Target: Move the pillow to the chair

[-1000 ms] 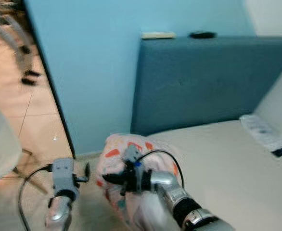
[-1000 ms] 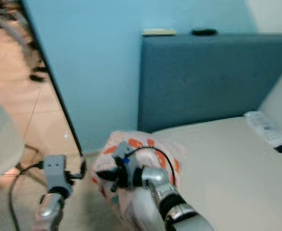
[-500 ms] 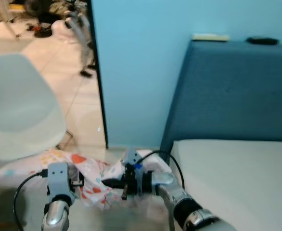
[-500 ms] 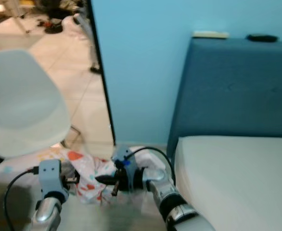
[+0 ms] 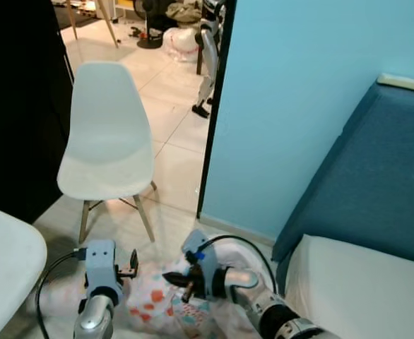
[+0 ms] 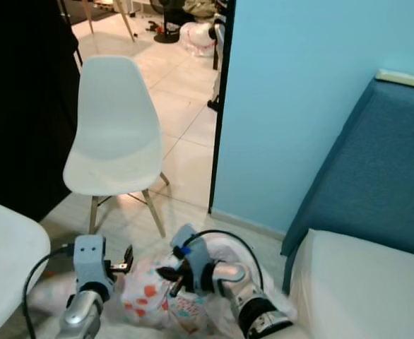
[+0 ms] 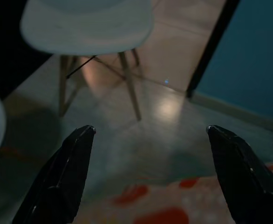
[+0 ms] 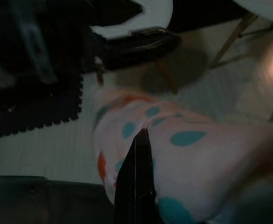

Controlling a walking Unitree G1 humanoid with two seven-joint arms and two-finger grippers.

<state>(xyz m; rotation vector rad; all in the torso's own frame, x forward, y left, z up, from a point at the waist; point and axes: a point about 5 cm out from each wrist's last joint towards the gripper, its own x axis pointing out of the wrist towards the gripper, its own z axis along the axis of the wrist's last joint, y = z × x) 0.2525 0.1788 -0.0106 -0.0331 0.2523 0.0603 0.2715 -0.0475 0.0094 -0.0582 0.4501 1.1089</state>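
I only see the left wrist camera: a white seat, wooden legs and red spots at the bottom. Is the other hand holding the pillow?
Observer: Yes. The right hand is shut on the pillow, low in front of the robot.
Operator: Does the chair have a back?
Observer: Yes, the chair has a tall white back on its far side, so the seat faces the robot.
Operator: What's next to us?
Observer: A bed lies on the robot's right.

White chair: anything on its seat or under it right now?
The white chair has a bare seat. Under it show wooden legs and pale floor tiles. The pillow hangs lower, pinched by the right gripper; floor beneath it is covered.
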